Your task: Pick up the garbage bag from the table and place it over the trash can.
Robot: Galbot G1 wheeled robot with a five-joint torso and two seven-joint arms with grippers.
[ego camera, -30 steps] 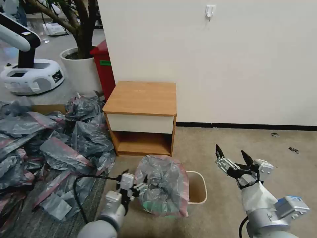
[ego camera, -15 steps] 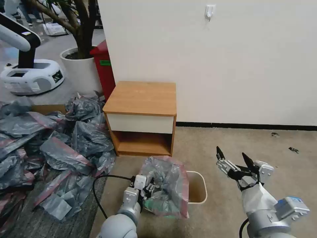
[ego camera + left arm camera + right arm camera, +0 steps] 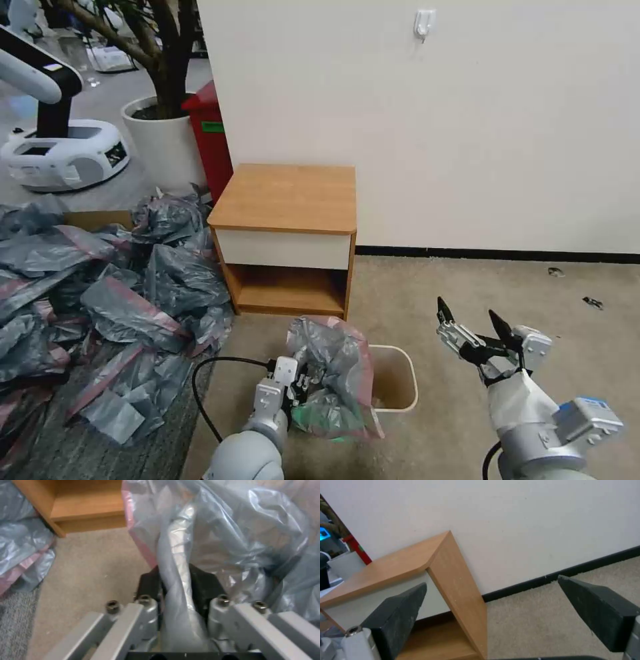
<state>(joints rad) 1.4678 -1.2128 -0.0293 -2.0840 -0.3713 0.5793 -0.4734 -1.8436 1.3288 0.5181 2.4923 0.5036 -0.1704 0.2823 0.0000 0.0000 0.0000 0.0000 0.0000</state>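
Low centre-left in my head view, my left gripper (image 3: 301, 385) pinches a twisted fold of the crinkly, translucent grey garbage bag (image 3: 331, 373), draped over the left rim of the rounded beige trash can (image 3: 402, 380). The bag has sunk slightly lower than a second ago. At lower right, my right gripper (image 3: 470, 323) hangs spread wide, empty, barely moved.
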